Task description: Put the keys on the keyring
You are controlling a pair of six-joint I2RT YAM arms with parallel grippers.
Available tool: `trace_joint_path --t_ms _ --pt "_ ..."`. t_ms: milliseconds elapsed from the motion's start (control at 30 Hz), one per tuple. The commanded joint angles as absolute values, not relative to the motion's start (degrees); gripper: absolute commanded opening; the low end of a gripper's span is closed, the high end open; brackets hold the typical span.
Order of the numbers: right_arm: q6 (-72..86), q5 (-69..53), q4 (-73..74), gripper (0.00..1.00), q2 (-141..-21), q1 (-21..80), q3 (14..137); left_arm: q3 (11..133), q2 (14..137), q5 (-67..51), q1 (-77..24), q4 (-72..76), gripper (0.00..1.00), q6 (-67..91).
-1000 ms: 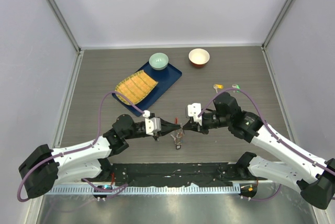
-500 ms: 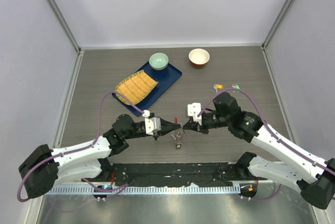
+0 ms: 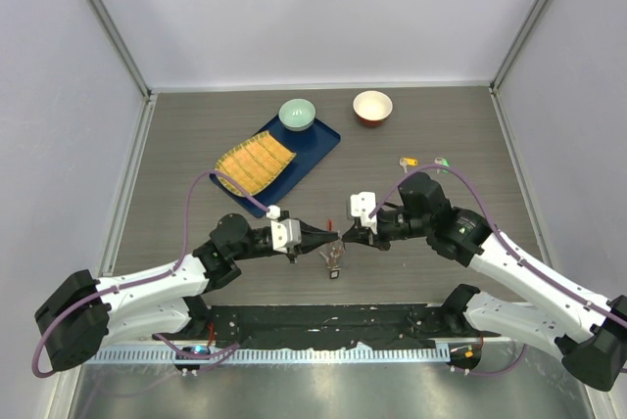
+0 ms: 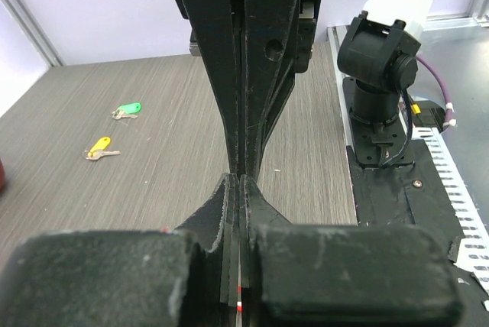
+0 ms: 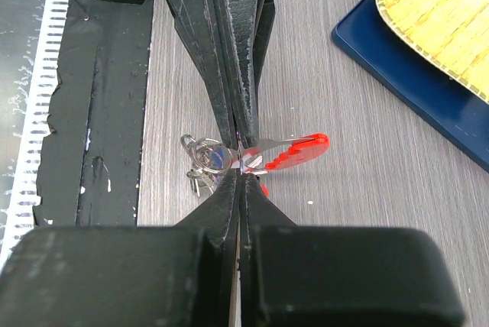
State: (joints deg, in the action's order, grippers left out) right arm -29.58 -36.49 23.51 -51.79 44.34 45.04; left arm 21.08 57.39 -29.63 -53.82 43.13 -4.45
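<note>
The keyring (image 3: 335,258), a bunch of silver rings (image 5: 205,154) with a red oval loop (image 5: 296,149), hangs just above the table's near middle. My left gripper (image 3: 331,240) and right gripper (image 3: 344,238) meet tip to tip over it, both shut and both pinching it between the rings and the red loop. In the right wrist view my right gripper (image 5: 241,171) faces the left fingers (image 5: 238,75) across the bunch. A red sliver shows between the left gripper's (image 4: 239,179) fingers. Two keys lie apart at the right: a yellow one (image 3: 409,161) (image 4: 100,147) and a green one (image 3: 441,161) (image 4: 127,108).
A blue tray (image 3: 320,143) at the back holds a yellow woven mat (image 3: 255,163) and a green bowl (image 3: 297,114). A cream and red-brown bowl (image 3: 372,106) stands to its right. A black strip (image 3: 333,321) and the arm bases line the near edge.
</note>
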Motion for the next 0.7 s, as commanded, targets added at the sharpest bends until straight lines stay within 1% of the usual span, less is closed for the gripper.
trace_joint_path --t_ms 0,667 --pt "-28.74 -36.91 20.48 0.01 -51.59 44.21 45.44 23.20 57.22 -29.97 -53.53 48.52 0.00 -3.78" --pt "-28.65 -39.11 20.04 0.01 -49.92 44.21 45.88 23.38 57.92 -29.44 -53.61 47.55 0.00 -4.13"
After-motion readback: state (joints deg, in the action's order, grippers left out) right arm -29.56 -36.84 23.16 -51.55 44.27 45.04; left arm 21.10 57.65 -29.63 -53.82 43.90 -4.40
